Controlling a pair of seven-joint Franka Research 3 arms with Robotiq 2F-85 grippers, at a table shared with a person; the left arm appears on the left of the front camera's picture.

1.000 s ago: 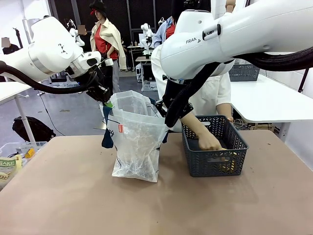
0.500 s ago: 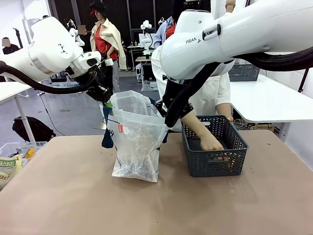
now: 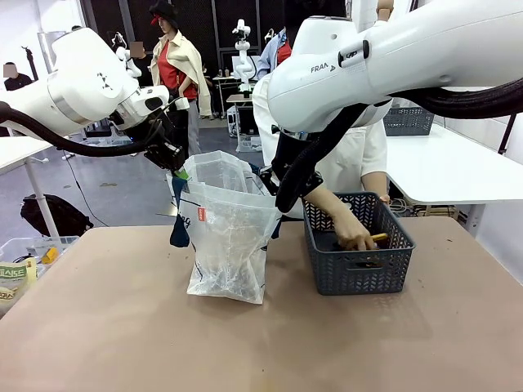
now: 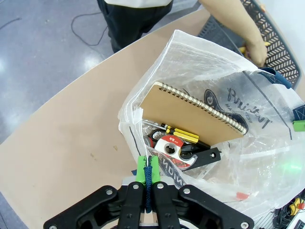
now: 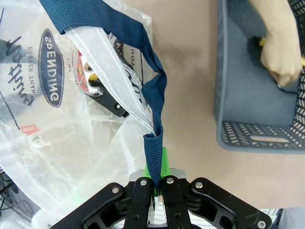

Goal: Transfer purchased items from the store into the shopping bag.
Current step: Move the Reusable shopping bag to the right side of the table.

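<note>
Bag (image 3: 225,237), centre-left on worktop (image 3: 122,327), held open by left gripper (image 4: 147,168) and right gripper (image 5: 157,164), each clenched on a handle (image 5: 152,90); hand (image 3: 353,235) has risen in basket (image 3: 359,273), centre-right, gripping yellow item (image 3: 378,237), likely next for bagging.

front: level, across table (image 3: 122,327) | wrists: close, downward | shared: shopping bag (image 3: 229,245)

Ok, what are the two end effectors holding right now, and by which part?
Both hold the shopping bag by its navy strap handles: the left end effector pinches one, the right end effector the other.
</note>
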